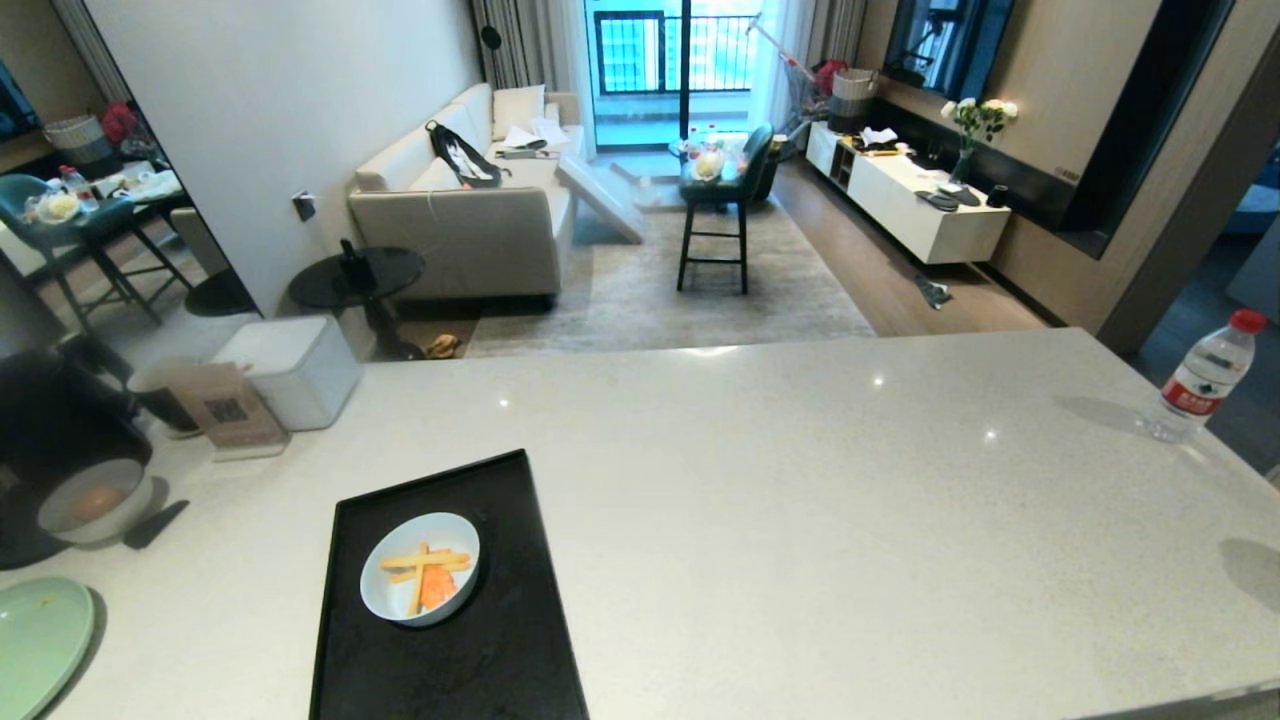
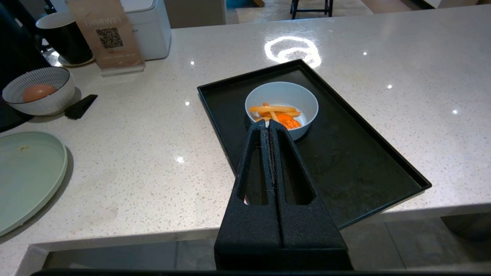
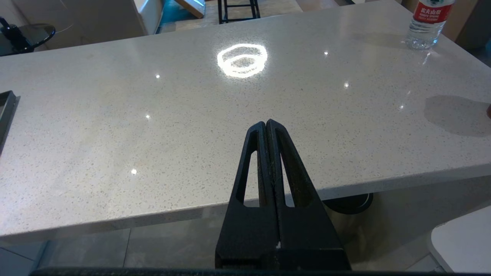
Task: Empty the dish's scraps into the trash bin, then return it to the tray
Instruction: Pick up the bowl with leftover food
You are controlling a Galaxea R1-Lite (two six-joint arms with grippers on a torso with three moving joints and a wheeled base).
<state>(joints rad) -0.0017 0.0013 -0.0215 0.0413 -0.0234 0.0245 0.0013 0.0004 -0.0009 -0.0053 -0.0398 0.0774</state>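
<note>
Both grippers hang off the near edge of the bench with fingers pressed together and nothing held: the left gripper (image 2: 269,122) before the tray (image 2: 360,161), the right gripper (image 3: 266,122) before bare stone. On the tray's far half sits the dish (image 1: 420,568), holding the scraps (image 1: 428,576).

Home, open living room, sofa (image 1: 470,215), TV cabinet (image 1: 905,205), balcony door (image 1: 672,60), stone counter (image 1: 800,480)
</note>
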